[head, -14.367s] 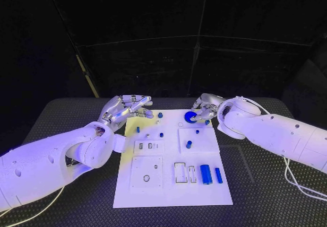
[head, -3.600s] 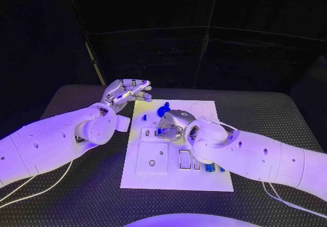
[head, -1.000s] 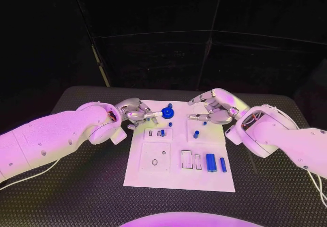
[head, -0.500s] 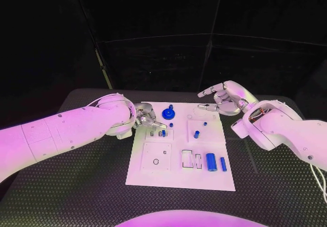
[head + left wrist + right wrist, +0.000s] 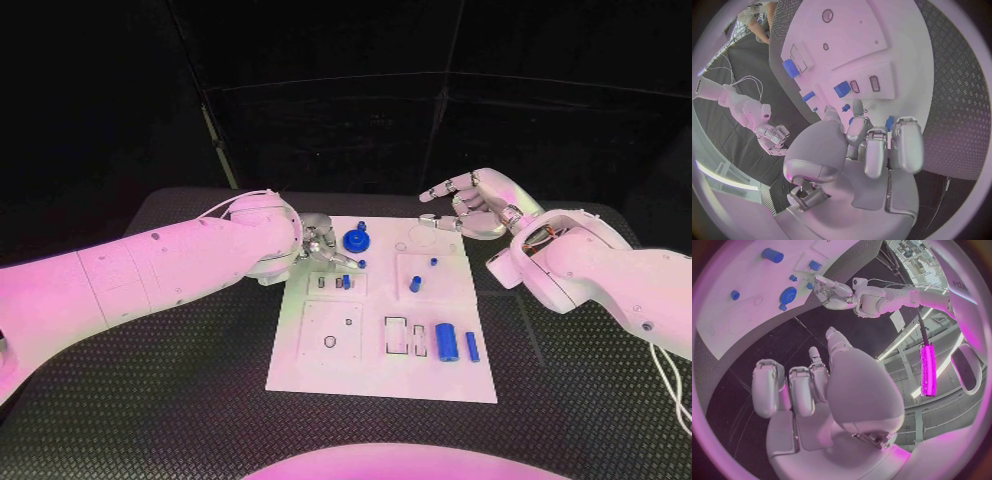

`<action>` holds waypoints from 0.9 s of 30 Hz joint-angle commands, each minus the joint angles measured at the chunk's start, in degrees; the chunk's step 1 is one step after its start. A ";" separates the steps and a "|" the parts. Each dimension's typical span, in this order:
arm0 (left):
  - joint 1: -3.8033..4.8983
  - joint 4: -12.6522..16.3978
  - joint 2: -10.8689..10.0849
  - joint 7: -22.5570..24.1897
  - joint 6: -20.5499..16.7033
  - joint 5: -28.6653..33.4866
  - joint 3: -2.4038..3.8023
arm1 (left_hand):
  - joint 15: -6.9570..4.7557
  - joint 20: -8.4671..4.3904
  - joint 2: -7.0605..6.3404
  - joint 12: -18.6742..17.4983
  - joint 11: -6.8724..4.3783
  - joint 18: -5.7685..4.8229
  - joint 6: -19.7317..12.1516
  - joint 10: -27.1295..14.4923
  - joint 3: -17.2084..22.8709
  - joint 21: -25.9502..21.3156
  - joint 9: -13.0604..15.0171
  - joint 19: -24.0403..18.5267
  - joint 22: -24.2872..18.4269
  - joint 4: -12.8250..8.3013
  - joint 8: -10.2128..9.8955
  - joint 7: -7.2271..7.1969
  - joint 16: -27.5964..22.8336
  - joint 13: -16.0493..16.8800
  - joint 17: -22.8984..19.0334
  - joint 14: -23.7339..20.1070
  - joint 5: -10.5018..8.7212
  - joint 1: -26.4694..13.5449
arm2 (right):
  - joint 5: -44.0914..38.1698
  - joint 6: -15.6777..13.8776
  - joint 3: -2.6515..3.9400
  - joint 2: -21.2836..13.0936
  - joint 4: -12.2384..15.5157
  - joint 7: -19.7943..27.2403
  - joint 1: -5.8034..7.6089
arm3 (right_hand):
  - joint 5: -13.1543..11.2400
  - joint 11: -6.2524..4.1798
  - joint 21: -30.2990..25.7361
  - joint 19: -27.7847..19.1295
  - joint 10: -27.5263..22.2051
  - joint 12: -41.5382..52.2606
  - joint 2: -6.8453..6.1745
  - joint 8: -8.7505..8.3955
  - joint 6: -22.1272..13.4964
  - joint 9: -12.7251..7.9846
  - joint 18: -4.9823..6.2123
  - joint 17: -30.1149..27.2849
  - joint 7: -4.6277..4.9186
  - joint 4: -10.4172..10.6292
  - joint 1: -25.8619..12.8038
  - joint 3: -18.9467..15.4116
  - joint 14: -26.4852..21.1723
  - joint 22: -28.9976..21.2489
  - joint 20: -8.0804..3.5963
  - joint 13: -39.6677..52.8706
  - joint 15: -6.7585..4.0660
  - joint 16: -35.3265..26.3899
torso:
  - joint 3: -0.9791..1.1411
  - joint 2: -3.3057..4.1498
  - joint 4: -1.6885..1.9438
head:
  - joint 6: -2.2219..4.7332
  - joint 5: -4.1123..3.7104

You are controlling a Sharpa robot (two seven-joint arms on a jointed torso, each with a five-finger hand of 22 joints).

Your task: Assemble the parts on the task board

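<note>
No text, label, brand, number or sign can be read with any confidence; the task board [image 5: 378,370] carries only outlines and cut-outs, no lettering; in the right wrist view, at the upper right of the frame, a few dark letters stand on a white curved panel [image 5: 962,286], too cut off and blurred to make out.

The left hand [image 5: 320,247] reaches inward, its fingers [image 5: 870,145] loosely curled, holding nothing. The right hand [image 5: 473,203] is raised, fingers [image 5: 786,385] apart.
</note>
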 commanded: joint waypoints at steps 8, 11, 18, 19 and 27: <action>0.73 -1.96 1.83 -1.10 3.89 -0.97 -1.00 | -0.03 0.13 0.64 0.10 -0.12 -1.16 -0.88 -0.24 -0.45 0.34 0.37 0.48 0.27 -0.04 0.39 0.02 0.17 -0.04 15.06 6.03 0.21 0.09 | 0.44 0.18 0.05 0.55 -0.86 -1.02 0.12 | 0.51 -0.39 -0.44 -0.12 0.02 -0.16 0.49 0.19 0.34 -0.09 0.13 4.09 -0.04 -0.47 -0.29 -0.16 3.63 0.05 -0.56 3.31 -0.52 -0.29 | -0.03 0.16 -0.02 | -0.44 0.14; 0.78 -2.31 2.29 -1.15 4.33 -0.97 -1.09 | -0.02 0.14 0.67 0.10 -0.11 -1.16 -0.96 -0.26 -0.47 0.35 0.43 0.46 0.27 -0.06 0.39 0.04 0.17 -0.03 15.06 6.03 0.21 0.13 | 0.44 0.20 0.05 0.68 -1.04 -1.04 0.12 | 0.57 -0.40 -0.45 -0.13 0.01 -0.17 0.50 0.20 0.34 -0.10 0.13 4.07 -0.05 -0.47 -0.40 -0.21 3.63 0.03 -0.57 3.30 -0.52 -0.30 | -0.05 0.12 -0.05 | -0.60 0.21; 0.81 -2.49 3.01 -1.20 4.85 -0.92 -1.17 | 0.00 0.15 0.71 0.05 -0.09 -1.15 -1.09 -0.32 -0.50 0.32 0.55 0.41 0.22 -0.12 0.42 0.06 0.17 -0.09 15.06 6.03 0.21 0.27 | 0.44 0.33 0.05 0.99 -1.24 -1.13 0.12 | 0.58 -0.40 -0.46 -0.13 0.01 -0.17 0.51 0.21 0.34 -0.10 0.13 4.06 -0.05 -0.48 -0.43 -0.22 3.63 0.02 -0.57 3.30 -0.52 -0.31 | -0.05 0.19 -0.09 | -0.82 0.13; 0.81 -2.45 3.07 -1.20 4.87 -0.92 -1.17 | 0.00 0.15 0.71 0.03 -0.08 -1.14 -1.11 -0.34 -0.50 0.31 0.57 0.40 0.19 -0.13 0.43 0.06 0.17 -0.11 15.06 6.03 0.21 0.29 | 0.44 0.35 0.05 1.00 -1.26 -1.14 0.12 | 0.61 -0.40 -0.51 -0.19 -0.01 -0.19 0.51 0.21 0.34 -0.10 0.15 4.02 -0.05 -0.47 -0.49 -0.24 3.62 -0.08 -0.57 3.27 -0.52 -0.33 | -0.07 0.19 -0.06 | -0.84 0.11; 0.82 -2.16 3.29 -1.21 5.11 -0.62 -1.19 | 0.04 0.18 0.83 0.01 -0.04 -1.14 -1.31 -0.42 -0.51 0.32 0.79 0.36 0.21 -0.23 0.49 0.10 0.17 -0.11 15.06 6.03 0.21 0.57 | 0.44 0.50 0.05 1.11 -1.62 -1.28 0.12 | 0.64 -0.40 -0.54 -0.23 -0.02 -0.20 0.51 0.22 0.34 -0.10 0.17 4.00 -0.05 -0.47 -0.53 -0.26 3.61 -0.15 -0.57 3.26 -0.53 -0.34 | -0.10 0.19 0.05 | -0.98 0.04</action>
